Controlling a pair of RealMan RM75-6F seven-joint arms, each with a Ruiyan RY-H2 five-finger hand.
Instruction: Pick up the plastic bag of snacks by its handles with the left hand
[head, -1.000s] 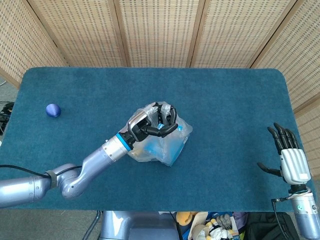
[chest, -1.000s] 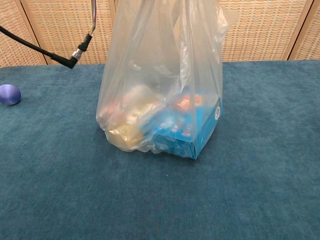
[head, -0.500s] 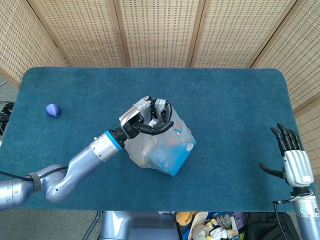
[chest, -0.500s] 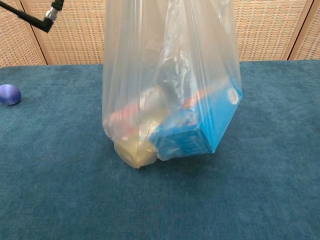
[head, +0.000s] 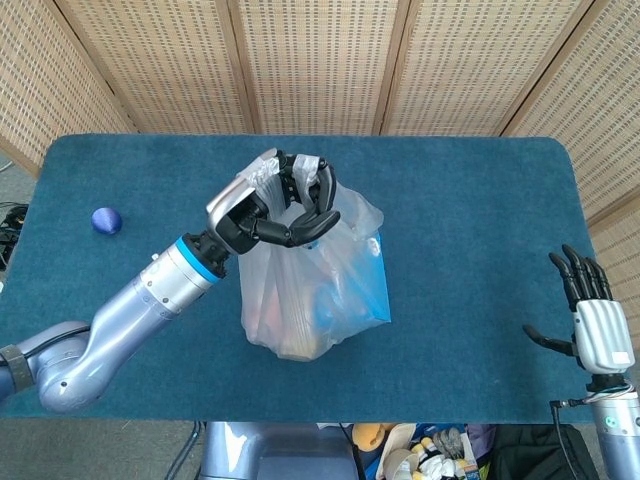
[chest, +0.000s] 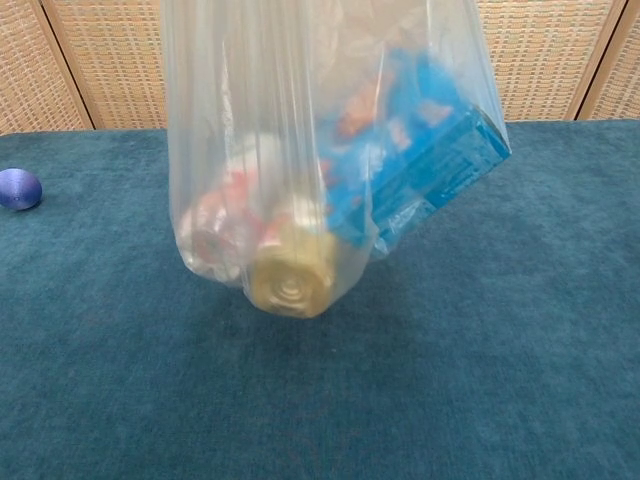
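Table (head: 470, 200): the reference. Plastic bag of snacks (head: 315, 285) hangs above its middle, apparently clear of the cloth. Your left hand (head: 275, 205) grips the bunched handles. Lift step underway; next, steady the swing. Right hand (head: 598, 325) idle off the table's near-right corner, fingers spread, empty.

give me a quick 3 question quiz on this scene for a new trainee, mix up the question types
1. True or false: the plastic bag is resting on the table.
2. Multiple choice: which hand grips the bag's handles? A) the left hand B) the right hand C) both hands
3. Fill in the blank: the small blue ball lies near the table's ____ edge in the head view.

Key:
1. False; the chest view shows it hanging clear of the cloth.
2. A; its fingers curl around the gathered handles, while the right hand is apart at the table's right edge, holding nothing.
3. Left.
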